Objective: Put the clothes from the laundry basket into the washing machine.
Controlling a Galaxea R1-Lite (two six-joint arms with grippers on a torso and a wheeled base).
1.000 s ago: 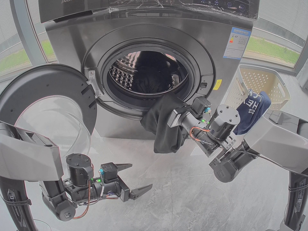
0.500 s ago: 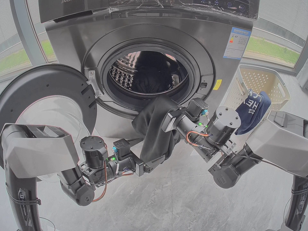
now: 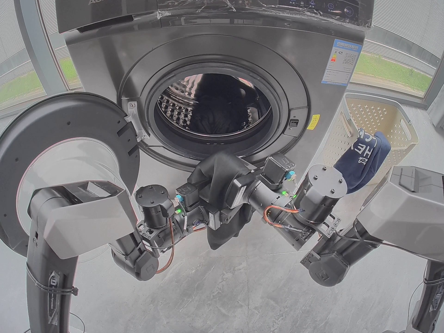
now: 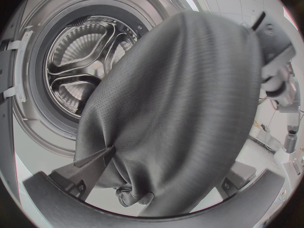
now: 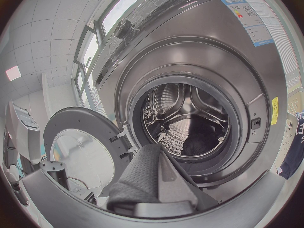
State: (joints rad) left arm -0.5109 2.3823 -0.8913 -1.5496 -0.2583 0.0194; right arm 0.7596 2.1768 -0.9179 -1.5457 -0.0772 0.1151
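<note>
Here the right gripper (image 3: 229, 186) pinches the garment (image 3: 217, 172) up before the drum (image 3: 175, 105), while the left gripper (image 3: 216, 214), jaws wide, straddles its hanging tail, likely to gather it.

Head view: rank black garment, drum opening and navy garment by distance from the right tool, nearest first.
1. black garment: held in the right tool, centre.
2. drum opening: just above and behind it.
3. navy garment: far right, draped on the laundry basket rim.
</note>
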